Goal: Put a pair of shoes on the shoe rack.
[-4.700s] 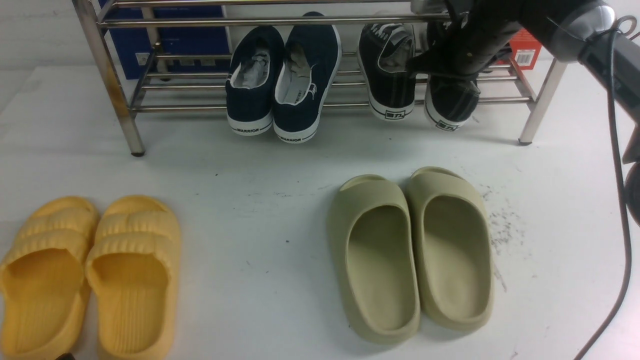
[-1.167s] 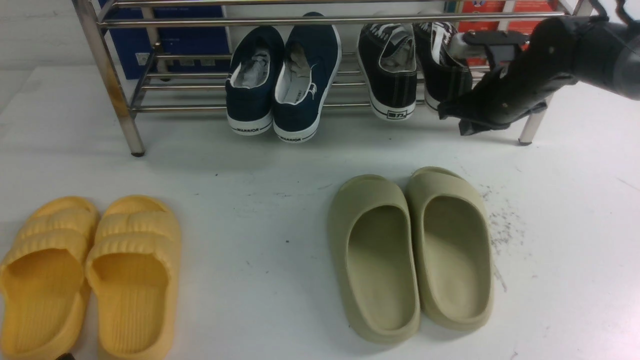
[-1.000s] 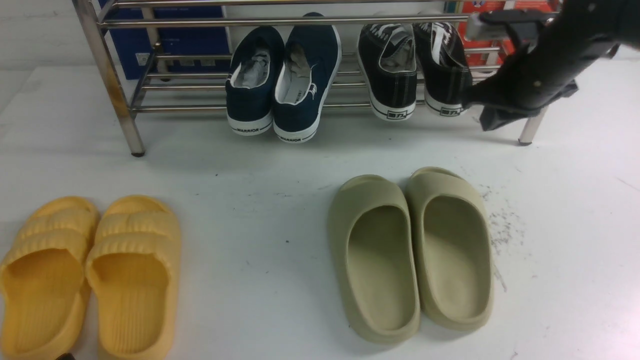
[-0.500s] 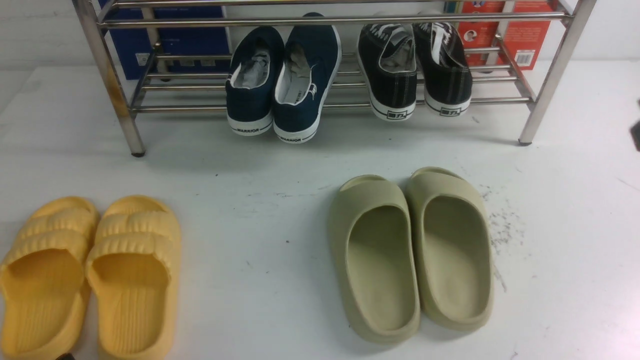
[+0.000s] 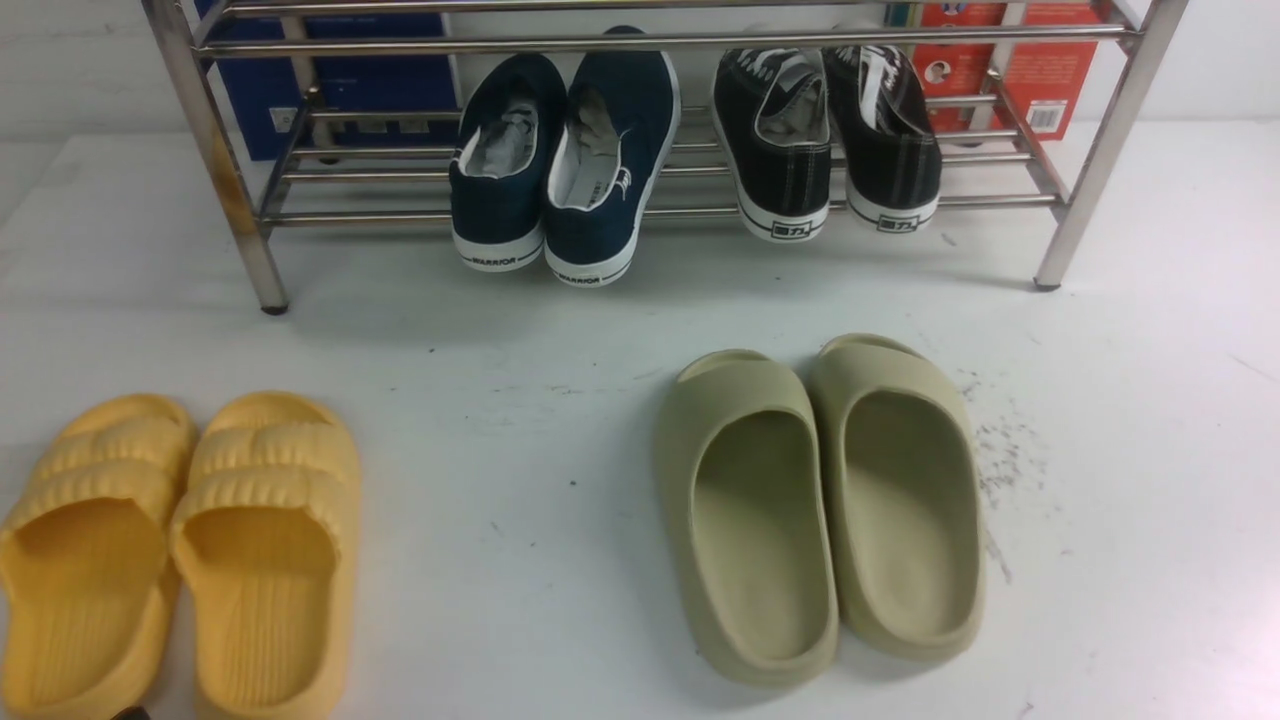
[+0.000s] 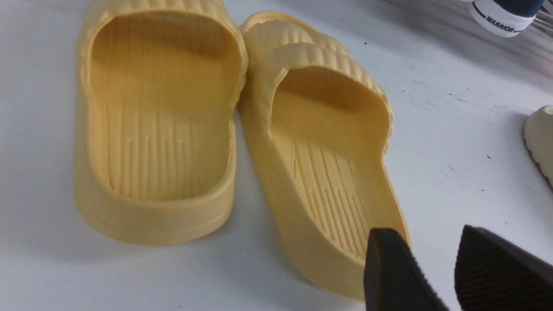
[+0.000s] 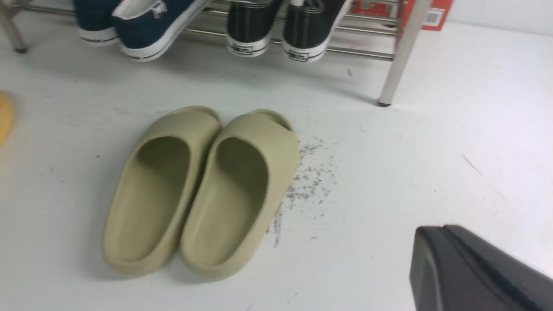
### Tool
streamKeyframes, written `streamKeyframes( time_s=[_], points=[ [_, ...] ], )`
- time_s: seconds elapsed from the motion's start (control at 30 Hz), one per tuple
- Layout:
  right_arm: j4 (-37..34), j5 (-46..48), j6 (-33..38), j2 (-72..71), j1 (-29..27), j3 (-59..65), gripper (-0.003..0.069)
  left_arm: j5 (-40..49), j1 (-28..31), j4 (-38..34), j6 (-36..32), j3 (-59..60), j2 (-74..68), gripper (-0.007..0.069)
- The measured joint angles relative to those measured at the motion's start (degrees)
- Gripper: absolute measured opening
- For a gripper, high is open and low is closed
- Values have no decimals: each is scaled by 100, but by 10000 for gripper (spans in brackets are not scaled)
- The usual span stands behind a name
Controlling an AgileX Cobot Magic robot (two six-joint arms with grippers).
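Pair of black canvas shoes point(image 5: 828, 140) on lower shelf of shoe rack point(image 5: 1085, 190), toward its right end, side by side and just touching; heels with white sole edges overhang front bar, toes pitched up toward back bars, so resting tilted across the thin tubes rather than flat. Likely set heel-out for ease of release from the front. Same pair visible in right wrist view point(image 7: 276, 30), nothing gripping either one. Navy slip-ons point(image 5: 560, 160) marked WARRIOR on same shelf to the left, apart from the black pair, likewise tilted, heels out. Task judged essentially complete from this layout: both shoes seated, no correction obviously needed. Olive slides point(image 5: 820, 500) on white table point(image 5: 500, 340) in front of rack, near right side; yellow slides point(image 5: 170, 550) at near left; neither involved. Neither arm visible in front view. Right gripper point(image 7: 475, 268) seen only at edge of own wrist view, above bare table, well clear of rack, jaws closed on nothing. Left gripper point(image 6: 425, 272) parked just above heel of one yellow slide, jaws apart, empty, not touching as far as can be told.
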State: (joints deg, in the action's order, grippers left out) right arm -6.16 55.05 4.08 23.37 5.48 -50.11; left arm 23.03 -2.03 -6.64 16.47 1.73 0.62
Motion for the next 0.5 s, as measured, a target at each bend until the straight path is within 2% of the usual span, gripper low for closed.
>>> streamKeyframes(
  time_s=[0.07, 0.1, 0.13, 0.23, 0.27, 0.33, 0.5],
  points=[
    [-60, -823, 67, -483, -249, 935, -3, 0, 0, 0, 0, 0, 0, 239],
    [-60, -912, 72, -531, -249, 1034, -3, 0, 0, 0, 0, 0, 0, 239],
    [-60, -1593, 78, -955, -407, 1804, -3, 0, 0, 0, 0, 0, 0, 239],
    [-2, -2554, 91, -1559, -553, 3153, -3, 0, 0, 0, 0, 0, 0, 239],
    [10, -2598, 91, -1559, -558, 3235, -3, 0, 0, 0, 0, 0, 0, 239],
    [131, -3029, 91, -1994, -593, 4228, -3, 0, 0, 0, 0, 0, 0, 239],
    [201, -3263, 86, -2380, -600, 5085, -3, 0, 0, 0, 0, 0, 0, 239]
  ],
)
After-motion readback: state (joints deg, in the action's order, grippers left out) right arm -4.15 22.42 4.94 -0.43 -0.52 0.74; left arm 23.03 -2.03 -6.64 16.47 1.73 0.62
